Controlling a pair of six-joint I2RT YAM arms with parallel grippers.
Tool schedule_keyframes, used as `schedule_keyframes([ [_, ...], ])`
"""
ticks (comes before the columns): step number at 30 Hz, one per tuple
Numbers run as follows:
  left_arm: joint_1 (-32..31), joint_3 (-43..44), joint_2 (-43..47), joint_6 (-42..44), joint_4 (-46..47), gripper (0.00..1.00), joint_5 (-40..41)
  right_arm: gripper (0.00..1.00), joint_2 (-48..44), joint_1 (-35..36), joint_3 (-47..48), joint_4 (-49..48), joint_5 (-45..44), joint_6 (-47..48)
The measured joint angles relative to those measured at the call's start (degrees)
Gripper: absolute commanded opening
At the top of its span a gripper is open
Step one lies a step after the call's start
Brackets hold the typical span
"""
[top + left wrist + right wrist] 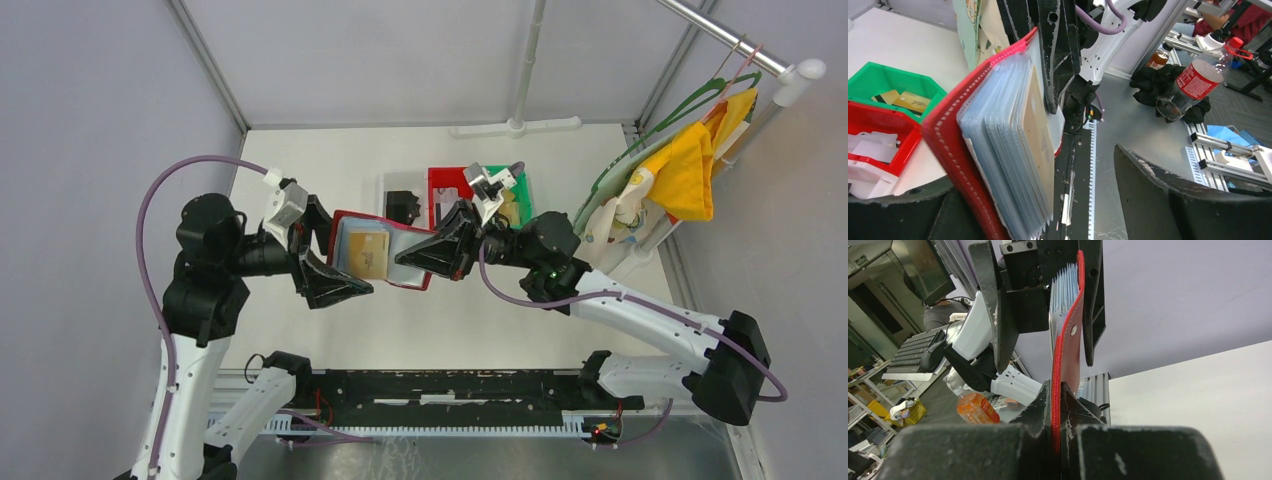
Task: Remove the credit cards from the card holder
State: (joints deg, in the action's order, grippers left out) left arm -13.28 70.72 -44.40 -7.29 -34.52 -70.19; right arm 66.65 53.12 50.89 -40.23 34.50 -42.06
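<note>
The dark red card holder hangs open in mid-air between the two arms. My right gripper is shut on its red flap, pinched between the fingertips. Clear sleeves fan out from the red cover, and a tan credit card shows in the front sleeve. My left gripper is open and straddles the sleeved half. One finger sits behind the red cover and the other finger stands well apart from the sleeves. Two tan cards lie in a green bin.
A red bin and the green bin stand on the white table behind the holder, with a small black object to their left. A rack with yellow cloth stands at the right. A black rail runs along the near edge.
</note>
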Motion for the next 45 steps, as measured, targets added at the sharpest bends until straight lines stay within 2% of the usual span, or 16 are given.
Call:
schedule_keyframes([
  [3, 0.00, -1.90, 1.03, 0.02, 1.33, 0.76, -0.94, 0.00, 1.57, 0.00, 1.36, 0.02, 0.22, -0.63],
  [7, 0.02, -2.89, 1.51, -0.02, 2.12, 0.63, -1.88, 0.00, 2.73, 0.07, 2.32, 0.07, 0.46, -1.22],
  [13, 0.02, -2.84, 1.44, 0.11, 2.71, 0.38, -1.92, 0.00, 2.38, 0.39, 2.67, 0.81, 0.68, -0.96],
  [18, 0.02, -1.77, 0.66, 1.18, 1.27, 0.28, -1.86, 0.00, 1.20, 0.63, 2.67, 2.12, 0.85, 0.35],
  [22, 0.00, -1.33, -0.17, 1.20, -0.22, 0.25, -1.20, 0.00, 0.68, 0.70, 2.67, 4.24, -0.13, 1.75],
  [28, -0.09, -0.15, -1.31, 1.40, -1.90, 0.11, 0.42, 0.01, -0.26, 0.61, 2.75, 6.43, -1.62, 3.96],
  [30, -0.15, -0.15, -1.31, 1.57, -2.27, 0.07, 0.96, 0.06, -0.44, 0.61, 3.32, 8.28, -2.19, 5.05],
  [32, -0.22, 0.13, -1.36, 3.06, -3.26, 0.06, 1.81, 0.23, -0.50, 0.61, 4.46, 11.08, -2.64, 6.47],
  [34, -0.26, 0.68, -1.46, 5.31, -4.76, 0.04, 2.82, 0.46, -0.57, 0.55, 5.70, 14.12, -2.67, 7.96],
  [39, -0.26, 1.03, -1.60, 8.02, -8.55, 0.04, 7.26, 0.68, -0.92, -2.25, 10.32, 23.89, -2.64, 12.07],
  [41, -0.31, 1.95, -2.47, 8.26, -10.08, 0.02, 11.45, 0.72, -0.92, -3.76, 13.31, 28.81, -3.34, 14.88],
  [45, -0.31, 4.96, -6.08, 11.37, -12.96, 0.02, 16.85, 0.71, -1.20, -5.53, 18.51, 37.05, -5.49, 20.68],
])
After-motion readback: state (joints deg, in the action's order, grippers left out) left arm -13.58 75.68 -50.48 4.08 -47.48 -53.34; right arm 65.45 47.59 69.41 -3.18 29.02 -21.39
